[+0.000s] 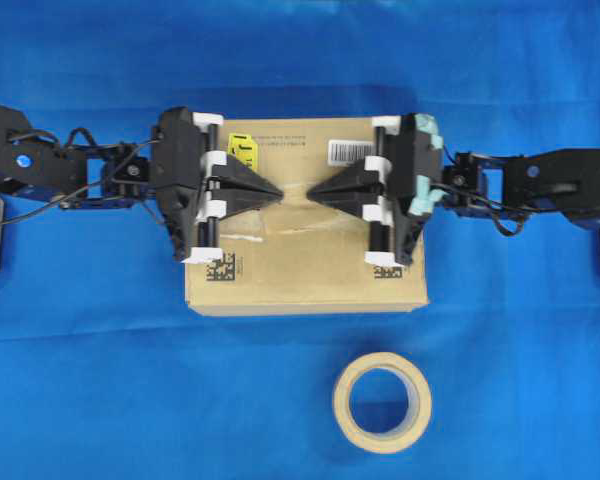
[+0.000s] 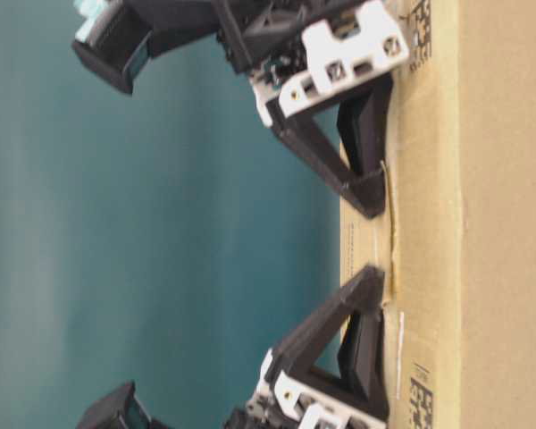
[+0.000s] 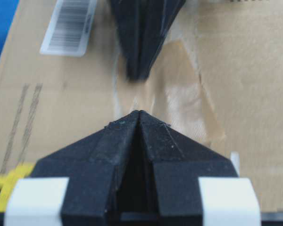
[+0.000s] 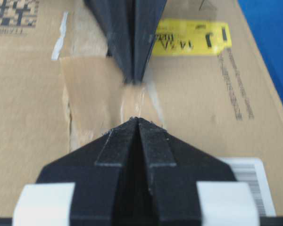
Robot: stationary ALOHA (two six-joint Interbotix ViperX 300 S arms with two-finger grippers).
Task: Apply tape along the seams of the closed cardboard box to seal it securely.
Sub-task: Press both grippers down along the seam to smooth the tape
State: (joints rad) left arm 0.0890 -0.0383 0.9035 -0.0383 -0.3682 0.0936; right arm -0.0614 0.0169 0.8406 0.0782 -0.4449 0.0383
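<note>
A short piece of tape already lies across the seam mid-top of the cardboard box; the left gripper and right gripper, both clenched empty, press there; most of the seam seems still unsealed.

Blue cloth covers whole work surface, faint creases; even bright light; teal backdrop behind.

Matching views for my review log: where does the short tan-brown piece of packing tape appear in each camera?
Overhead: tape at centre, between the gripper tips.
Table-level: thin sliver on the box face between the tips.
Left wrist: centre-right.
Right wrist: centre-left.
Shared landmark: the two shut black gripper tips facing each other.
</note>
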